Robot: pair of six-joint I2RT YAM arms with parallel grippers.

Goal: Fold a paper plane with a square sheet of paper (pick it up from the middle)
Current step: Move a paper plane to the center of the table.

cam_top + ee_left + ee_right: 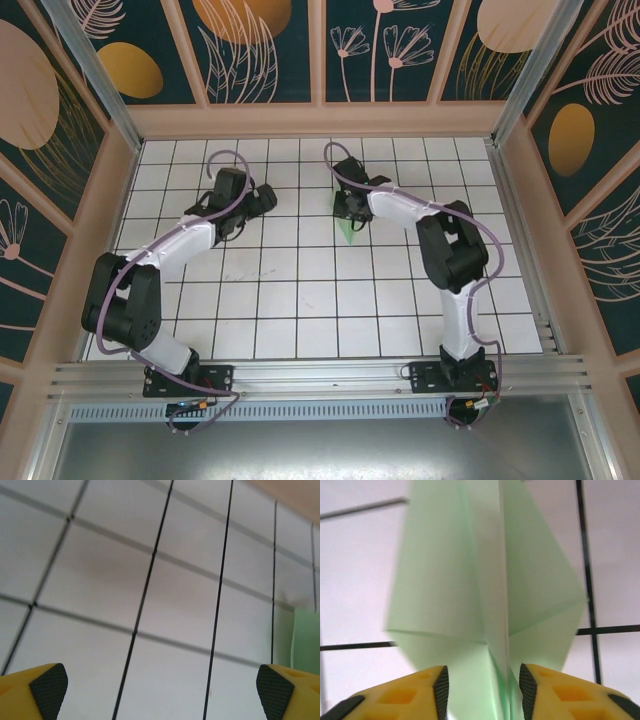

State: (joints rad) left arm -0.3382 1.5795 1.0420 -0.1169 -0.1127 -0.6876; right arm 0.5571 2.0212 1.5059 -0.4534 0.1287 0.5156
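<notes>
One paper plane between jaws of right tool, creases close-up

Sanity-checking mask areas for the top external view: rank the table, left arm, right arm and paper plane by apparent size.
1. the table, by far the largest
2. the left arm and the right arm: they look alike, so not ranked
3. the paper plane, smallest, partly covered by the right arm's wrist

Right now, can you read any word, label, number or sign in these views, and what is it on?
None can be read. The paper plane is plain green, the table carries only grid lines, and the wall panels show only leaf and flower patterns.
</notes>
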